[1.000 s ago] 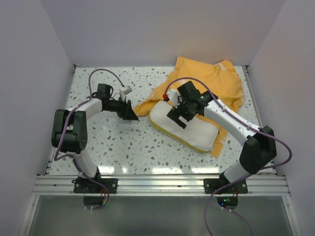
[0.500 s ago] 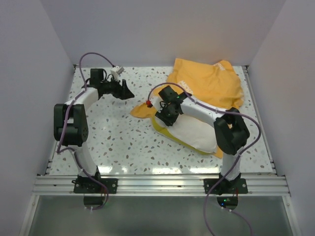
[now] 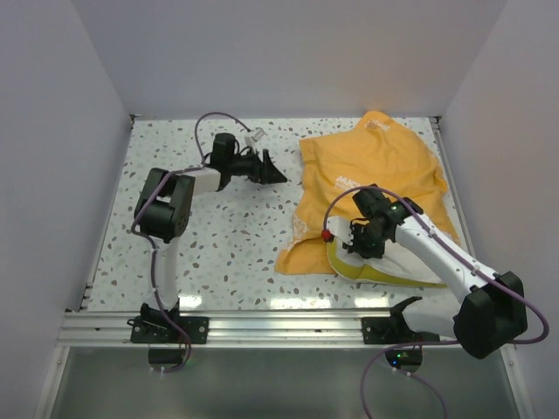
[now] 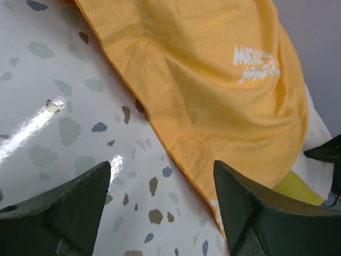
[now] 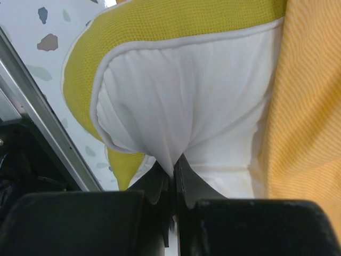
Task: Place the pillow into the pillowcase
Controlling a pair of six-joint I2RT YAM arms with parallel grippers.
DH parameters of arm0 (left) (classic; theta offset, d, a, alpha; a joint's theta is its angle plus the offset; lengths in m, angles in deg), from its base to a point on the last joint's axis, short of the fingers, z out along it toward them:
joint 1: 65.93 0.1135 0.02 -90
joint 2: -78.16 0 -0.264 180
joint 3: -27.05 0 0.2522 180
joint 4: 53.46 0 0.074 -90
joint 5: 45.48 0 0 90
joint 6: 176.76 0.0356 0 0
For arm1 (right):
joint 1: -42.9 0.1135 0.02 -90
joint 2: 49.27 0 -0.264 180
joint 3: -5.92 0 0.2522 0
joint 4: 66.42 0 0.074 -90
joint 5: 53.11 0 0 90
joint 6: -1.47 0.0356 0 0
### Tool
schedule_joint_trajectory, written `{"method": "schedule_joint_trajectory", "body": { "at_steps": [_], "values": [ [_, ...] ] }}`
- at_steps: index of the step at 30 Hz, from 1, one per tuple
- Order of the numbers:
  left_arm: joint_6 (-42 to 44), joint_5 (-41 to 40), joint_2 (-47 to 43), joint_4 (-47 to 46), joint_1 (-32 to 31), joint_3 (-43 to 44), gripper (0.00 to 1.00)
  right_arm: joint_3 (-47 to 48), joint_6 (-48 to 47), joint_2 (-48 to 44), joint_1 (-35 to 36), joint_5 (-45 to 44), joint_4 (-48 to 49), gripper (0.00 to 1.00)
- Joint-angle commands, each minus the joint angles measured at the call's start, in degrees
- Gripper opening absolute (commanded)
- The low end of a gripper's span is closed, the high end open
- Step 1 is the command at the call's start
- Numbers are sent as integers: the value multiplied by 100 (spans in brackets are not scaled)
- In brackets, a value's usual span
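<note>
The orange-yellow pillowcase [image 3: 367, 179] lies spread at the back right of the table, behind the pillow [image 3: 397, 262]. The pillow's white top and its yellow-green strip [image 3: 354, 271] show along its whole length by the front edge. My right gripper [image 3: 362, 240] is shut on a pinch of the pillow's white fabric [image 5: 176, 154]; the yellow-green strip [image 5: 176, 21] curves above it, with the pillowcase [image 5: 309, 122] on the right. My left gripper [image 3: 275, 175] stands open just left of the pillowcase's left edge [image 4: 176, 160], holding nothing; its fingers [image 4: 80, 202] are wide apart over the speckled tabletop.
White walls close in the table on the left, back and right. An aluminium rail [image 3: 279, 327] runs along the near edge, close to the pillow's end. Speckled tabletop [image 3: 201, 253] shows to the left of the cloth.
The right gripper has shut on the pillow and pulled it toward the near right; the pillowcase has shifted with it. The left arm swung toward the back, up to the pillowcase, opening wider.
</note>
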Motion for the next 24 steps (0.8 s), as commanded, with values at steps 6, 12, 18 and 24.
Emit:
{"method": "schedule_joint_trajectory", "body": {
  "at_steps": [6,12,18,24],
  "values": [
    [-1661,-660,863,-1853,-600,163,85,-105,0,-278,-20,1,105,0],
    [-2152,-704,1426,-2161,-1065,461,84,-228,193,-612,-38,106,299,0],
    [-3198,-126,1743,-2766,-1250,192,58,-377,518,-639,-73,107,887,0],
    [-3129,613,595,-2750,-1259,-1152,6,-448,905,-586,-91,238,1573,0]
  ]
}}
